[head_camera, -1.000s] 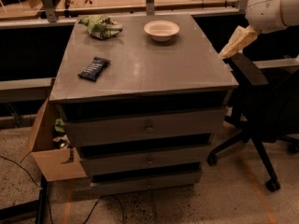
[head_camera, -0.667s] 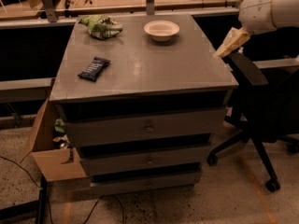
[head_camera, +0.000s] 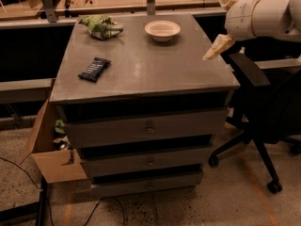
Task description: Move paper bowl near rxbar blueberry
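The claw [head_camera: 208,23] hangs over the right edge of the surface [head_camera: 188,74], out to the right of the bowl and well apart from it. Its two pale fingers [head_camera: 217,48] are spread wide and nothing is between them.

The bowl [head_camera: 162,30] sits upright near the back of the surface, a little right of centre. The bar [head_camera: 94,69] lies flat towards the front left, turned at a slant, well apart from the bowl. Its dark wrapper carries white lettering too small to read.

A crumpled green and white bag [head_camera: 100,26] lies at the back left corner, left of the bowl and behind the bar, touching neither. Only bare grey top lies between bowl and bar.

The surface tops a cabinet of three drawers [head_camera: 146,128], each with a small round knob. A black office chair [head_camera: 263,107] stands close against the right side, below the arm. An open cardboard box [head_camera: 47,149] leans at the lower left, and a cable [head_camera: 106,206] trails on the speckled floor. Wooden benches run behind.
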`<state>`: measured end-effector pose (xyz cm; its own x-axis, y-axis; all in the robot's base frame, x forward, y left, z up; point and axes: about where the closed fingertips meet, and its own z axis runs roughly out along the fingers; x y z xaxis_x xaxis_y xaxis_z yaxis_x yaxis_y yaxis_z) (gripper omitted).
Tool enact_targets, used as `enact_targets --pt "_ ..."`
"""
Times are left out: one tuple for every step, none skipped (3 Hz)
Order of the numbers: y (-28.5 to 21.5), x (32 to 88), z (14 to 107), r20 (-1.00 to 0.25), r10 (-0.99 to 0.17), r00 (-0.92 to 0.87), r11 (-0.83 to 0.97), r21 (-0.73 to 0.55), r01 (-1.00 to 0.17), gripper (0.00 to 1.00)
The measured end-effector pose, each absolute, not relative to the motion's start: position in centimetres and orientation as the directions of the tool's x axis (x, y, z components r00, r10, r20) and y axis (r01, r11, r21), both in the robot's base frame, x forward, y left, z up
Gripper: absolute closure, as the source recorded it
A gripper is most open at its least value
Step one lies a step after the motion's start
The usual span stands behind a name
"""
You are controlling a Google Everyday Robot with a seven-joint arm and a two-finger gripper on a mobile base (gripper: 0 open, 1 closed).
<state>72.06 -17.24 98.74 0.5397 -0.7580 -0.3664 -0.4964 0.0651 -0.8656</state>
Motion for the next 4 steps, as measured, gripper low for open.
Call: enact_targets --pt "-16.0 74.1 97.1 -0.317 -0.779 0.541 0.079 -0.905 -0.417 0.00" --pt "-15.0 75.4 96.8 -0.292 -0.788 0.543 0.096 -0.928 -0.360 0.00" --pt "-13.5 76.9 96.3 -0.240 -0.815 0.528 0.051 -0.937 -0.346 0.00" --pt "-13.4 77.1 96.0 -0.232 -0.818 0.526 0.042 -0.937 -0.347 0.00"
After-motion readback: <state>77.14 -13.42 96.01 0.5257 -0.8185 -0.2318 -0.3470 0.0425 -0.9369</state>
